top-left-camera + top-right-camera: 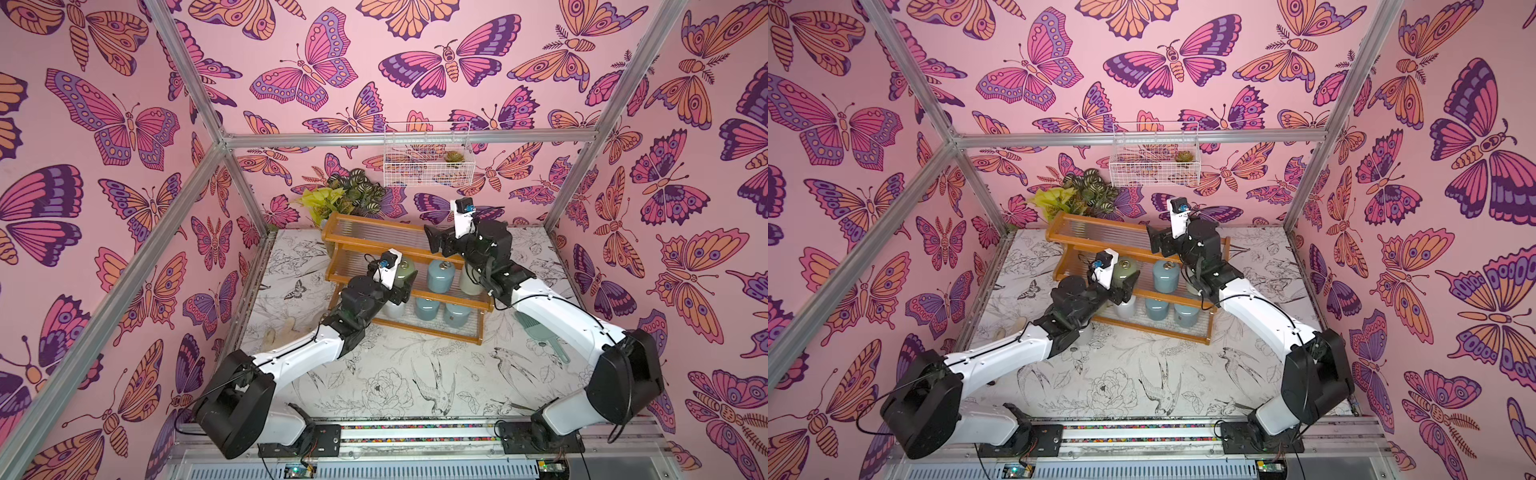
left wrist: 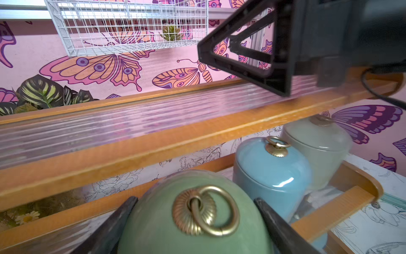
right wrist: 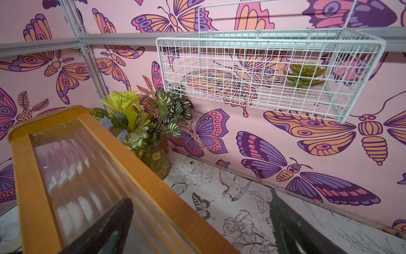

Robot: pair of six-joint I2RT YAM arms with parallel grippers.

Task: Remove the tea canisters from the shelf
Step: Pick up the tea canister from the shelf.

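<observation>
Quick rundown: the sage green canister (image 2: 153, 224) is clamped between the fingers of the left gripper (image 2: 194, 200), at the left end of the middle tier of the shelf (image 1: 374, 245). Whether it's resting on the ribbed plastic or just off it can't really be told, since the canister's base is hidden from view. Next to it on the same tier a light blue canister (image 1: 440, 276) can be seen. After that comes a pale canister (image 1: 469, 284), half hidden by the right arm (image 1: 540, 299). On the bottom tier a white canister (image 1: 392, 309) and two more blue canisters (image 1: 427, 309) are lined up. The right gripper (image 3: 201, 198) is held wide open and empty over the right part of the top tier.
</observation>
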